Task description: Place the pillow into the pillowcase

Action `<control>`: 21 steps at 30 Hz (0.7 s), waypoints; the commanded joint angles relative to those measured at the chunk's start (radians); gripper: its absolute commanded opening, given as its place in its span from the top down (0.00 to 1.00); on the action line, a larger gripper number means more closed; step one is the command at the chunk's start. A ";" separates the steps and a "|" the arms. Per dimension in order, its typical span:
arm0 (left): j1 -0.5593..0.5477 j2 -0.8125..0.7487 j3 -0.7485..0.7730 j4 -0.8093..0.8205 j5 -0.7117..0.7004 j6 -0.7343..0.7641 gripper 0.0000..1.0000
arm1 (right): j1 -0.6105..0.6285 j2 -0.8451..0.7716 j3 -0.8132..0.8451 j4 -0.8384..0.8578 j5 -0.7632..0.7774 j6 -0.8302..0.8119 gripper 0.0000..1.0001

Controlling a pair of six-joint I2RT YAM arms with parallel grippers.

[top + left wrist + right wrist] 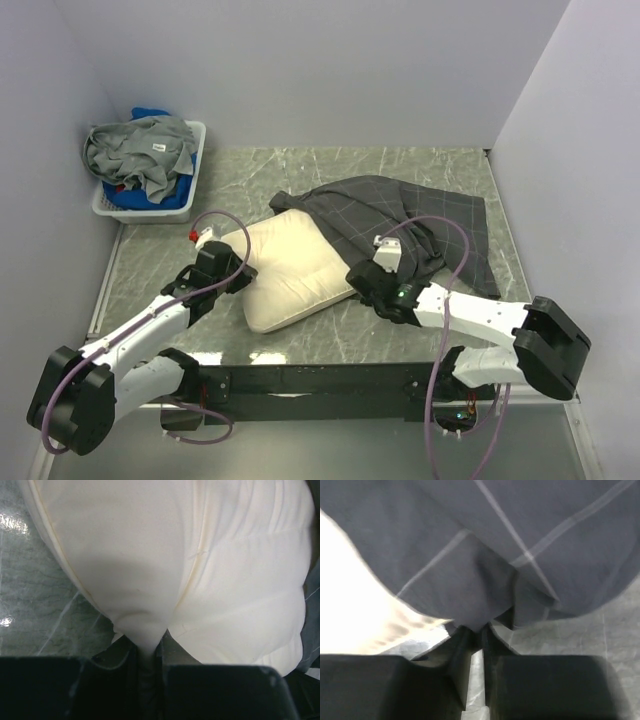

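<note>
The cream pillow (290, 270) lies in the middle of the table, its far right end under the dark grid-patterned pillowcase (400, 215). My left gripper (243, 272) is shut on the pillow's left edge; in the left wrist view a pinch of the pillow (165, 570) runs down between the jaws (146, 645). My right gripper (358, 278) is shut on the pillowcase's near edge beside the pillow; in the right wrist view the pillowcase (485, 565) is gathered between the jaws (479, 630), with the pillow (350, 595) at the left.
A white basket (190, 190) with grey and blue clothes stands at the far left corner. Walls close in the table on the left, back and right. The marble tabletop (420, 330) shows in front of the pillow.
</note>
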 commanded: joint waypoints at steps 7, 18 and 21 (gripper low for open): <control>-0.005 0.006 0.115 0.010 -0.009 -0.020 0.99 | 0.328 0.199 0.586 -0.188 0.000 -0.076 1.00; -0.042 -0.074 0.210 -0.047 -0.104 -0.007 0.99 | 0.207 0.181 0.507 -0.067 -0.201 -0.117 1.00; -0.045 -0.082 0.295 -0.029 -0.065 0.022 0.99 | 0.137 0.162 0.681 -0.151 -0.213 -0.199 1.00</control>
